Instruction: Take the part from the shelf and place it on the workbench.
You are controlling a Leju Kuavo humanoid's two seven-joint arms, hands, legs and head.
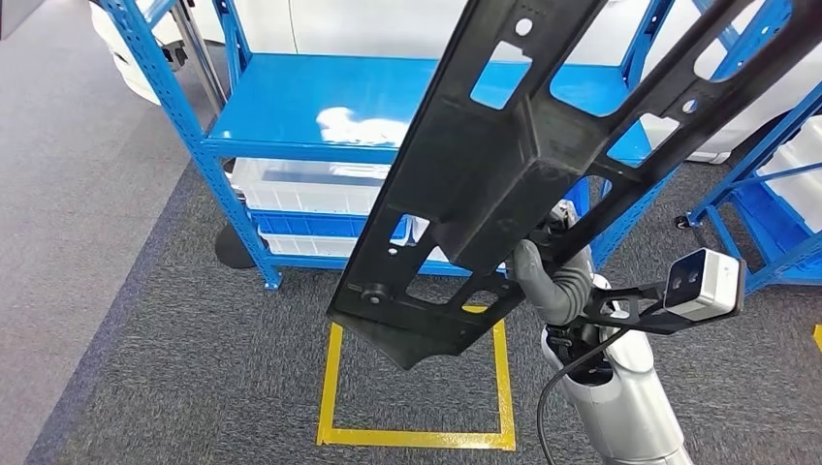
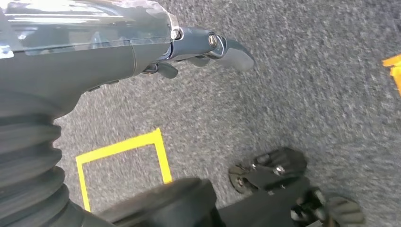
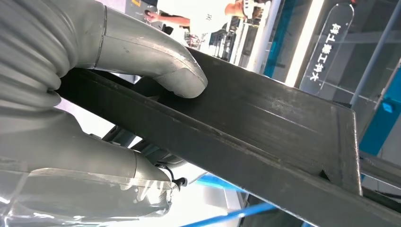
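Observation:
A large black part point(image 1: 494, 165), a long flat frame with cut-out openings and a boxy middle, hangs tilted in the air in front of the blue shelf point(image 1: 310, 97). My right hand point(image 1: 553, 281) grips it from below near its lower middle. In the right wrist view the grey thumb point(image 3: 156, 52) presses on the part's dark edge point(image 3: 265, 127), with the palm under it. My left hand point(image 2: 94, 52) hangs over the grey carpet, its dark fingers point(image 2: 227, 47) stretched out and holding nothing.
The shelf's top board is bare, and clear bins point(image 1: 300, 184) sit on its lower levels. A yellow taped square point(image 1: 417, 436) marks the carpet before it. Another blue rack point(image 1: 775, 194) stands at the right. A person point(image 3: 198, 14) stands far off.

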